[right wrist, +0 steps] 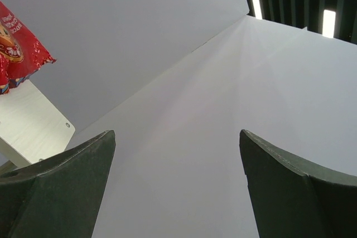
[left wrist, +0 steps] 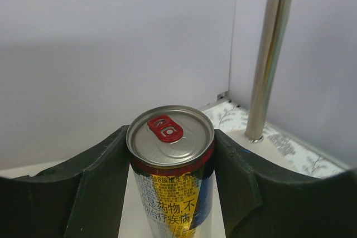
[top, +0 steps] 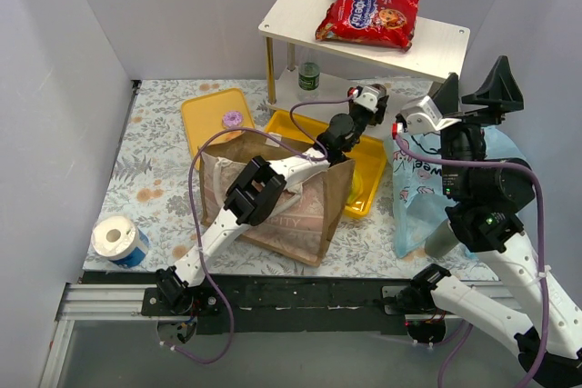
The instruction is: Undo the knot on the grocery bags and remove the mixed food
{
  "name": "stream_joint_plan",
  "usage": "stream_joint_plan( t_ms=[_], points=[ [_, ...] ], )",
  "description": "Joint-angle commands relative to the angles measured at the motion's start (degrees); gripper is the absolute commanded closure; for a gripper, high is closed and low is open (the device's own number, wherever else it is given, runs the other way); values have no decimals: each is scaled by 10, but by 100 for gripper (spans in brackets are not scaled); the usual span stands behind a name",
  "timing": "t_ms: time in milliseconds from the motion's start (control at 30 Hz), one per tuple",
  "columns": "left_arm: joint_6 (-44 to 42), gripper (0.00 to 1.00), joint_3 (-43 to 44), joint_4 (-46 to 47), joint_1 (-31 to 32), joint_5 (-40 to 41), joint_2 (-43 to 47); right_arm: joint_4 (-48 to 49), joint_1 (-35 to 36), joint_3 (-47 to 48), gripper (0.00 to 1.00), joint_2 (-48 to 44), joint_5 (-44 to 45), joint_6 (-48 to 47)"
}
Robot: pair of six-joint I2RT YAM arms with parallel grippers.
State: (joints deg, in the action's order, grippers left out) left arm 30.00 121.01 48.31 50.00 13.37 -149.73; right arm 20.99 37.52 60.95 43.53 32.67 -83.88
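My left gripper (left wrist: 170, 137) is shut on a small can (left wrist: 167, 193) with a silver top and red tab, its pads touching both sides. The can is held upright over the white lower board of the shelf (top: 300, 88). In the top view that gripper (top: 368, 99) reaches over the brown paper bag (top: 291, 215). The light-blue plastic bag (top: 414, 197) lies at the right, under my right arm. My right gripper (top: 471, 88) is raised, open and holds nothing; in its own view (right wrist: 177, 137) it faces the bare wall. The red cookie packet (top: 368, 14) lies on the shelf top.
A clear bottle with a green label (top: 309, 76) stands under the shelf. One yellow tray (top: 205, 129) holds a pink doughnut (top: 233, 119); a second tray (top: 368, 165) sits behind the paper bag. A white paper roll (top: 115, 239) lies front left. A metal shelf leg (left wrist: 270, 54) rises right of the can.
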Motion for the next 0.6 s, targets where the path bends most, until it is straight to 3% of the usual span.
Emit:
stream_joint_plan(
  t_ms=[0,200,233,300,333,467,533,567],
  points=[
    [-20,100,37,59,-1,-13,-6,27,-8,-1,2,-6,10,12],
    [-19,100,39,55,-2,-12,-26,17,-16,-7,2,-3,9,23],
    [-19,94,37,52,-1,-12,-26,18,-16,-8,2,-4,9,24],
    [-18,76,32,51,-2,-11,-25,21,-17,-14,2,-1,7,24],
    [-18,61,33,49,-2,-11,-25,24,-17,-14,2,-1,7,24],
    [-18,30,32,43,-3,-23,-21,31,-18,-17,2,2,5,22],
    [-19,21,21,49,-3,-28,-16,34,-18,-21,2,4,5,21],
    [-20,2,17,51,-3,-31,-7,35,-18,-21,2,4,4,21]
  ],
)
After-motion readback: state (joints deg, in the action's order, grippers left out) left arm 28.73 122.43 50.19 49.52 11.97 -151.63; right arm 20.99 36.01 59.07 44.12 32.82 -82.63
